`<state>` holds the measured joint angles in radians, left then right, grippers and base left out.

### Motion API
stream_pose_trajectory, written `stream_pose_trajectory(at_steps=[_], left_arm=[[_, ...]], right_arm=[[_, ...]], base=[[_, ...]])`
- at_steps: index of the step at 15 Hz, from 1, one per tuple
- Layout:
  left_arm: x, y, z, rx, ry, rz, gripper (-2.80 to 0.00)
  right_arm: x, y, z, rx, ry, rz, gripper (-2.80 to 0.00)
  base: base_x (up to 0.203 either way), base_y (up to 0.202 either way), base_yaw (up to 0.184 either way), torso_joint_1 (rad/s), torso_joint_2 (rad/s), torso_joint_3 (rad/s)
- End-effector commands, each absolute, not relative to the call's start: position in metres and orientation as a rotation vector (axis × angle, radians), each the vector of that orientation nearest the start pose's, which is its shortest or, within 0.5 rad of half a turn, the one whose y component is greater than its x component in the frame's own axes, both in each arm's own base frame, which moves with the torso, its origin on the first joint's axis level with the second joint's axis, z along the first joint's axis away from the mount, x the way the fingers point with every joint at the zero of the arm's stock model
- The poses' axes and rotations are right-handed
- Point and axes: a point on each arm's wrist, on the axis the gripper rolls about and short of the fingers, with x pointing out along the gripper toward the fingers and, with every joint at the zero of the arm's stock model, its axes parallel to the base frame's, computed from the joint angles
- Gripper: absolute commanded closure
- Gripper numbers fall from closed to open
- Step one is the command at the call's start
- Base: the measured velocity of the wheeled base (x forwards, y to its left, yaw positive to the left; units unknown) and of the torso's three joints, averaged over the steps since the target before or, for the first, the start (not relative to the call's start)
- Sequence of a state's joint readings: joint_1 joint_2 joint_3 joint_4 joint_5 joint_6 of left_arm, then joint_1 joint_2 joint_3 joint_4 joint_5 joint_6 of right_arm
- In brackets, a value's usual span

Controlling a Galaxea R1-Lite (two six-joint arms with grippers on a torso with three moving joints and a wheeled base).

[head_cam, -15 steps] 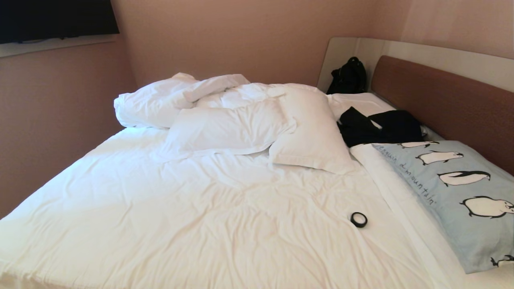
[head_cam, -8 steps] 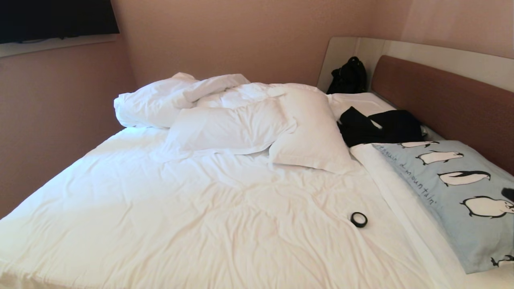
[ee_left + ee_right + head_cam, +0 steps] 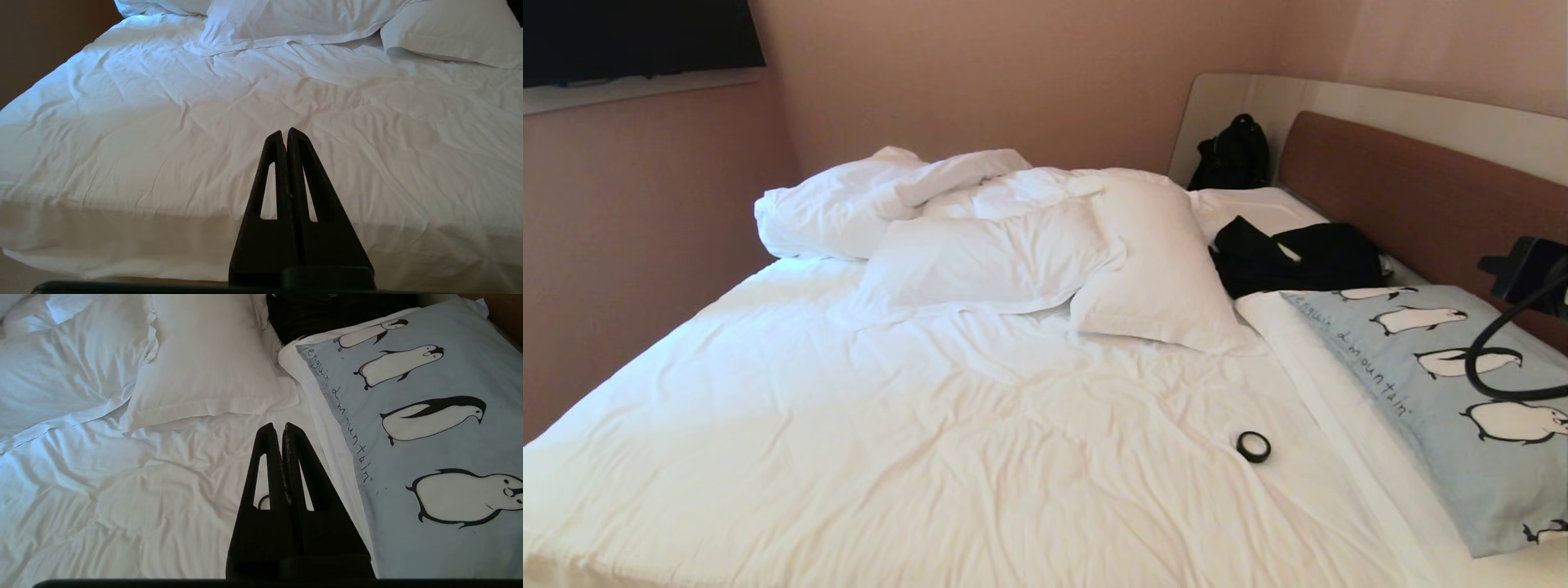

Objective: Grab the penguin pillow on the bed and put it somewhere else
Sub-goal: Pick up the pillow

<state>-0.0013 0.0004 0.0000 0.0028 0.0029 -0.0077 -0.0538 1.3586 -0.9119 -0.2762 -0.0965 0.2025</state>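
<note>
Approaching penguin pillow (image 3: 429,428) on bed (image 3: 931,425): right gripper (image 3: 282,430) pressed closed, empty, apparently above pillow's edge. Next: part fingers, descend, pinch fabric.

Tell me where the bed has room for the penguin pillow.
Free: the wrinkled white duvet between the plain white pillows and the foot edge, left of the small black tape ring. Crowded: the brown headboard side, with the black clothing.
</note>
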Motion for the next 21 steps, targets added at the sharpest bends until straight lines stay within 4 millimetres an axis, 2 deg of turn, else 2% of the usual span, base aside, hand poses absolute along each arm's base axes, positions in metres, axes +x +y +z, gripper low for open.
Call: stream_pose_trajectory(at_steps=[1, 3, 8, 10, 13, 17, 21], left_arm=[[-0.023, 0.000, 0.075, -0.008, 0.005, 0.003, 0.00], [-0.023, 0.000, 0.075, -0.009, 0.005, 0.002, 0.00], [-0.023, 0.000, 0.075, -0.009, 0.005, 0.002, 0.00], [-0.023, 0.000, 0.075, -0.008, 0.005, 0.002, 0.00], [-0.023, 0.000, 0.075, -0.008, 0.005, 0.002, 0.00], [-0.023, 0.000, 0.075, -0.008, 0.005, 0.002, 0.00], [-0.023, 0.000, 0.075, -0.008, 0.005, 0.002, 0.00]], right_arm=[[0.259, -0.017, 0.259, 0.193, 0.205, -0.179, 0.00], [0.276, -0.018, 0.256, 0.191, 0.218, -0.182, 0.00], [0.325, -0.031, 0.213, 0.196, 0.349, -0.228, 0.00], [0.344, -0.046, 0.194, 0.200, 0.393, -0.271, 0.00], [0.368, -0.083, 0.170, 0.214, 0.395, -0.356, 0.00], [0.383, -0.119, 0.146, 0.224, 0.420, -0.433, 0.00], [0.381, -0.132, 0.139, 0.188, 0.442, -0.461, 0.00]], base=[[0.000, 0.000, 0.000, 0.000, 0.00, 0.000], [0.000, 0.000, 0.000, 0.000, 0.00, 0.000], [0.000, 0.000, 0.000, 0.000, 0.00, 0.000], [0.000, 0.000, 0.000, 0.000, 0.00, 0.000], [0.000, 0.000, 0.000, 0.000, 0.00, 0.000], [0.000, 0.000, 0.000, 0.000, 0.00, 0.000], [0.000, 0.000, 0.000, 0.000, 0.00, 0.000]])
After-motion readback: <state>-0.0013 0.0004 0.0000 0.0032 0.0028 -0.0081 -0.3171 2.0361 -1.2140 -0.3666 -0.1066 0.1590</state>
